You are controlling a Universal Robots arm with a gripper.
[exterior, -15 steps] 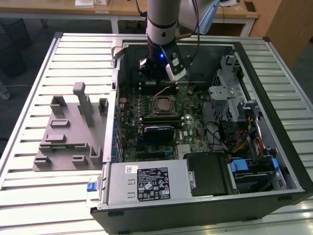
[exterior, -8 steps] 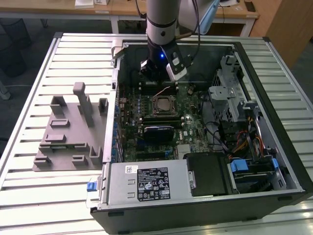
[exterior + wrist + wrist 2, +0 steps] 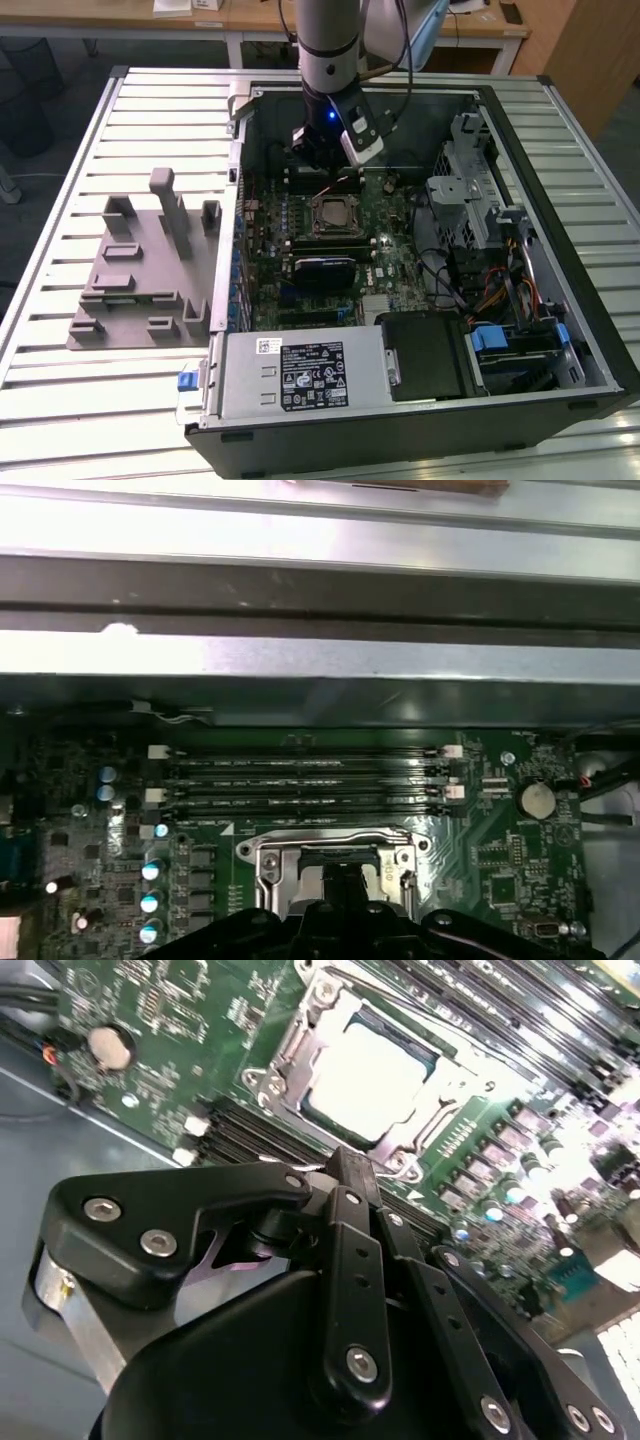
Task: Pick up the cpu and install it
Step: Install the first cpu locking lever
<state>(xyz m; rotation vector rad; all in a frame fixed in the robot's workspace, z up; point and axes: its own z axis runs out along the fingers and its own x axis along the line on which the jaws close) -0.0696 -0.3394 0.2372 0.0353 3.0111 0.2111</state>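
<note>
item 1, grey tray [image 3: 130,290]: well apart from the socket [image 3: 283,1060], toward the exterior view's left, upright pegs on it.
item 2, my gripper [image 3: 347,1165]: fingers drawn together, nothing between them; the tips hang just beside the socket's frame, over the memory slots [image 3: 300,780].
item 3, cpu [image 3: 368,1075]: pale square lying inside the socket, flat as far as i can tell.
step, judged: install, with the chip already set in place. any next move calls for keeping my tips off chip and frame.
</note>
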